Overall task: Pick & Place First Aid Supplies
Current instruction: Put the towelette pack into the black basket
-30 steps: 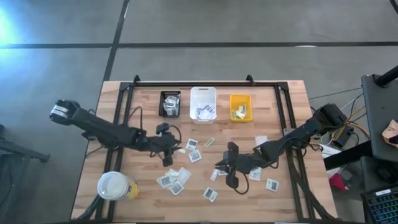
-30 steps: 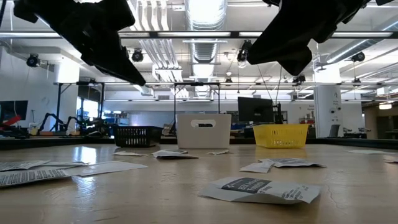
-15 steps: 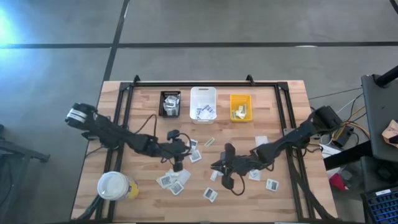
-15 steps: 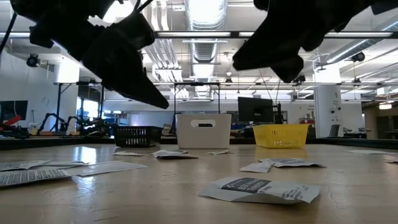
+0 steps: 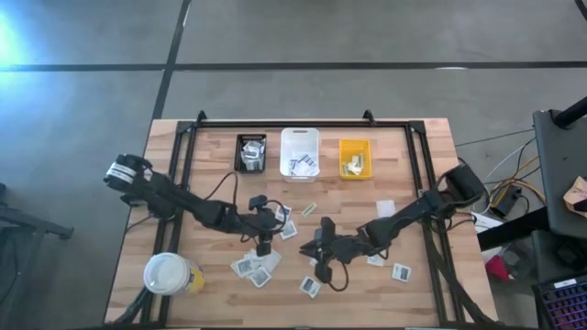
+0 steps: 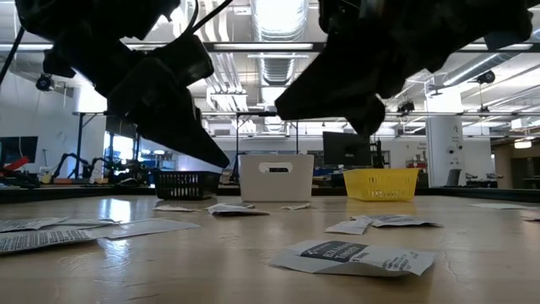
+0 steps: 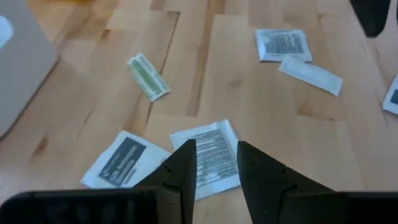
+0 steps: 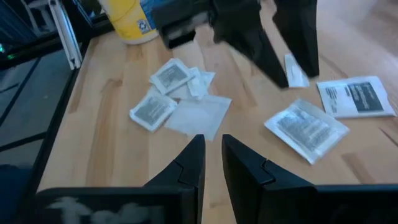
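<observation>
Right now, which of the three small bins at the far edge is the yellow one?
The yellow bin stands rightmost, beside the white bin; the black bin is leftmost.

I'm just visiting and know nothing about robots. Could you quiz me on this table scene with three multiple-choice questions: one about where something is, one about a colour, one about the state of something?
1. Where does the large white-lidded cup stand?
A. beside the bins
B. near the table's front left corner
C. at the right edge

2. What colour is the bin between the black bin and the yellow bin?
A. white
B. red
C. green

3. How do the left gripper fingers stand?
A. clamped on a packet
B. apart and empty, above a white packet
C. inside a bin

Answers: 1 B, the high view shows it there. 2 A, its walls are white. 3 B, the left wrist view shows a gap with nothing held.
</observation>
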Controlling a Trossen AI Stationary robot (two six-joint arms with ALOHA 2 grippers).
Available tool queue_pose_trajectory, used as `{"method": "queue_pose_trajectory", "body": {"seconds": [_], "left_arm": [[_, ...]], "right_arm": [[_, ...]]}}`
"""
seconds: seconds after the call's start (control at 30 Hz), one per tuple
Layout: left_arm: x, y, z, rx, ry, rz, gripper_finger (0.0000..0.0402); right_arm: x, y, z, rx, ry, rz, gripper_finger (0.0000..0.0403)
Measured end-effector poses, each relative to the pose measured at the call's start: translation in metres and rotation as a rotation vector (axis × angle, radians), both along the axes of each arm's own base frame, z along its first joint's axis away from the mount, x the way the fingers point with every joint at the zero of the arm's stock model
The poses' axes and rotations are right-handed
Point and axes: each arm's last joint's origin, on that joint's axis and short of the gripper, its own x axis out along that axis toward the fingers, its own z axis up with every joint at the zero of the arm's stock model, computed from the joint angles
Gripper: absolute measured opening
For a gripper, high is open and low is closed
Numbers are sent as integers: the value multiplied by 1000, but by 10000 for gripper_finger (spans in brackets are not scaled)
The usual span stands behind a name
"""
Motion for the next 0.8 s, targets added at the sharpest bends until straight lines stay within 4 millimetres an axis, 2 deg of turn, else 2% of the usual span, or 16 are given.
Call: {"method": "queue_pose_trajectory", "body": {"seconds": [0.17,0.37,0.8], "left_arm": [[3,-1,-6,-2,4,-6,108],[6,-2,-12,-4,-1,-7,108],[9,4,-31,-20,63,40,108]], "right_arm": [[12,-1,3,-5,-13,-7,52],[20,-11,-3,-67,3,-10,52],[22,-38,-13,-127,81,-55,52]]}}
